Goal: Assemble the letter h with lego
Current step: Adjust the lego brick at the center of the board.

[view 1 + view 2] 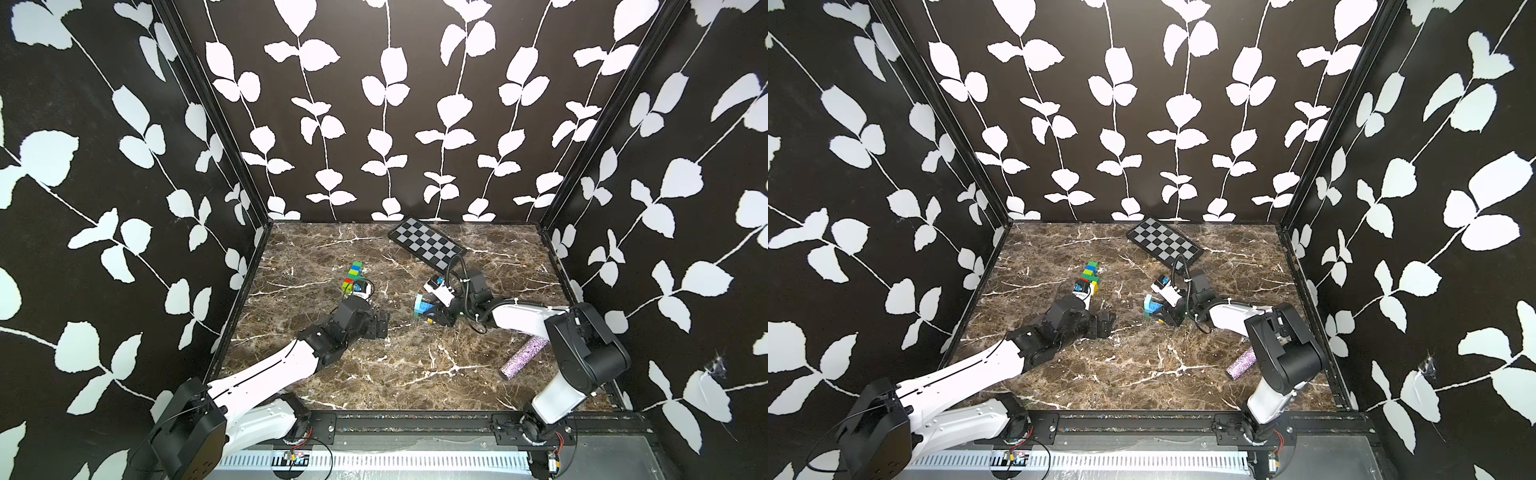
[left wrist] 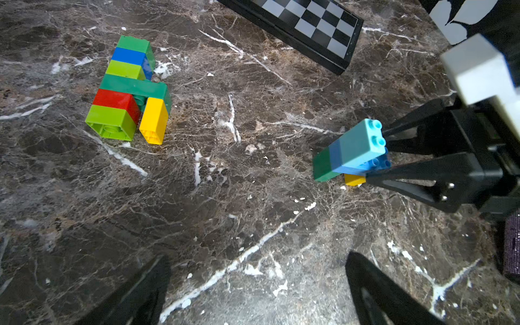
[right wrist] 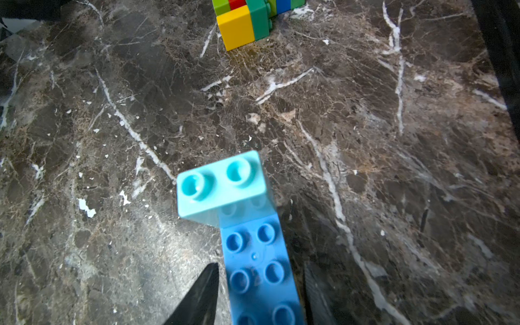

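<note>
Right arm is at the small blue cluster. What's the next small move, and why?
Probably close the right gripper firmly on the blue brick before lifting. Its fingers flank that brick, which carries the pale blue brick, but a firm pinch isn't evident. The multicoloured stack lies apart, and the left gripper hangs open, empty.

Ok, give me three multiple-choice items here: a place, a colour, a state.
1. Where is the checkered board? A front edge; B back of the table; C under the left arm.
2. Atop the blue brick between the right fingers sits one that is: A red; B pale blue; C lime.
3. The left fingers are: A open, empty; B shut on a brick; C shut on the cylinder.
Key: B, it lies at the far edge; B, the pale blue brick shows its studs; A, only bare table between them.
</note>
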Controlling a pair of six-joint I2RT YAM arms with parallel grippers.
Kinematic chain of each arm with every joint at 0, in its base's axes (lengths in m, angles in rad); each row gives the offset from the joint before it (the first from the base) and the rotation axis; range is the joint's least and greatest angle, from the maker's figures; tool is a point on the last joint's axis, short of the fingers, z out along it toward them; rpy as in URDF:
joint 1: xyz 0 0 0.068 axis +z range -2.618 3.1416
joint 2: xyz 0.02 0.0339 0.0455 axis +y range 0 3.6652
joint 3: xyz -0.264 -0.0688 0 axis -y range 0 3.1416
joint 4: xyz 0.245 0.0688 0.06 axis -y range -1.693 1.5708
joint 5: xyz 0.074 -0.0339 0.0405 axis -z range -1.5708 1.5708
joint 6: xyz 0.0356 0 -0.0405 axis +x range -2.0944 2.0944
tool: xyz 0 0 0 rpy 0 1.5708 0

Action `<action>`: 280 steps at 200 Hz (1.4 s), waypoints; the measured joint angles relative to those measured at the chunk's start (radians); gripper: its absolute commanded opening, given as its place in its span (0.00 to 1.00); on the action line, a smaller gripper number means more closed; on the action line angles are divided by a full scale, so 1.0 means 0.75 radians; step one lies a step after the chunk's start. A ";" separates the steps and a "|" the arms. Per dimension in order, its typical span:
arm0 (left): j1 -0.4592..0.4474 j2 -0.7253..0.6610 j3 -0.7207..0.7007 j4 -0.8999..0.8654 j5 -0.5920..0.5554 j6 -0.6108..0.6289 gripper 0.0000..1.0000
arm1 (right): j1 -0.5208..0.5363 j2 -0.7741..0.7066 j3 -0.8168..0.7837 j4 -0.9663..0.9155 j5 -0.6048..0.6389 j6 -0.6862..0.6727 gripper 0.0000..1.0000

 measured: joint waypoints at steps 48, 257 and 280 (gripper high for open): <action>0.000 -0.006 -0.001 0.001 -0.001 -0.006 0.99 | 0.000 0.018 0.038 -0.033 -0.021 0.008 0.27; 0.000 -0.114 -0.012 -0.037 -0.057 -0.035 0.99 | 0.045 0.705 0.834 -0.290 -0.706 0.989 0.26; 0.000 -0.115 -0.012 -0.041 -0.057 -0.035 0.99 | 0.044 0.756 0.927 -0.423 -0.724 0.926 0.28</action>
